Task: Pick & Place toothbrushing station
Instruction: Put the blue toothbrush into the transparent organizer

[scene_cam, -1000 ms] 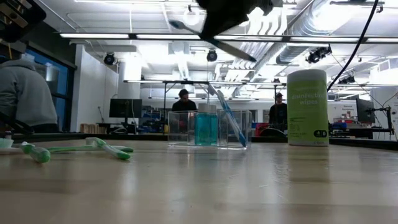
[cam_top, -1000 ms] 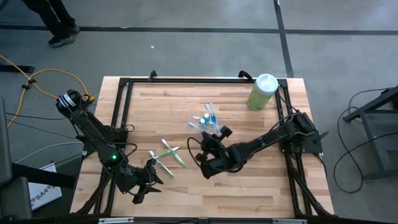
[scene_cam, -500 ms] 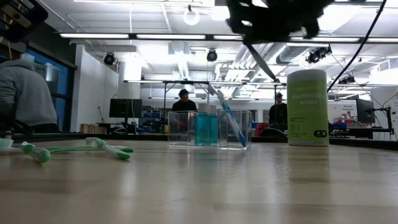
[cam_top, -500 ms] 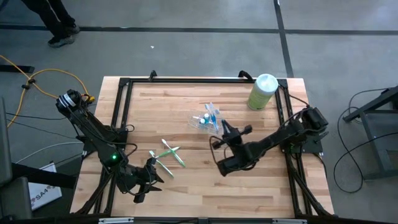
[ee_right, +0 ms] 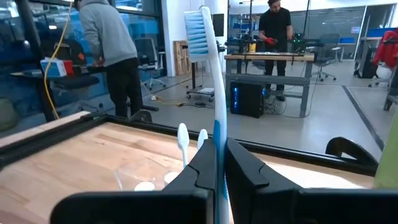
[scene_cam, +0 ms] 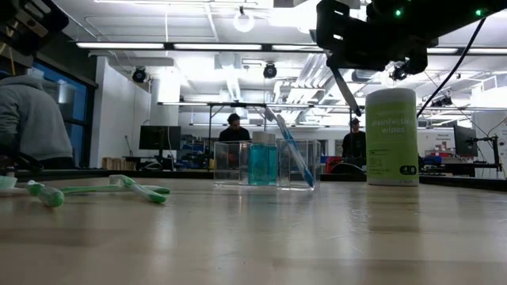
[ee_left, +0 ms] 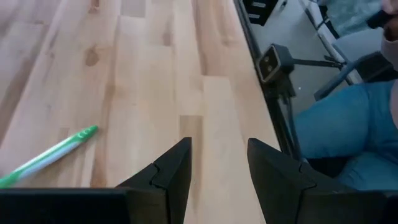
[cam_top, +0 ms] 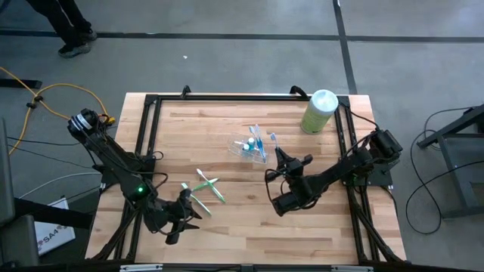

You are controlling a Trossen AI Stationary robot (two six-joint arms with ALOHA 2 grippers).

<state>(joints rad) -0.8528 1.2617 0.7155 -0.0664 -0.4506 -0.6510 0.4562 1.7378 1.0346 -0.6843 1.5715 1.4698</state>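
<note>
Blue-white thin toothbrush (ee_right: 213,93) is pinched upright in the right gripper (ee_right: 216,163), raised just beside the small clear plastic cup (cam_top: 248,148), which already holds brushes. Green-white toothbrushes (cam_top: 206,189) lie unplaced near the spread, empty left gripper (ee_left: 217,163) on the wooden desk (cam_top: 227,121).

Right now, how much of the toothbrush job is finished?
Partly done. Two blue toothbrushes already stand in the clear cup. The right hand is shut on another blue toothbrush. Green toothbrushes are left lying on the table near the open left hand.
</note>
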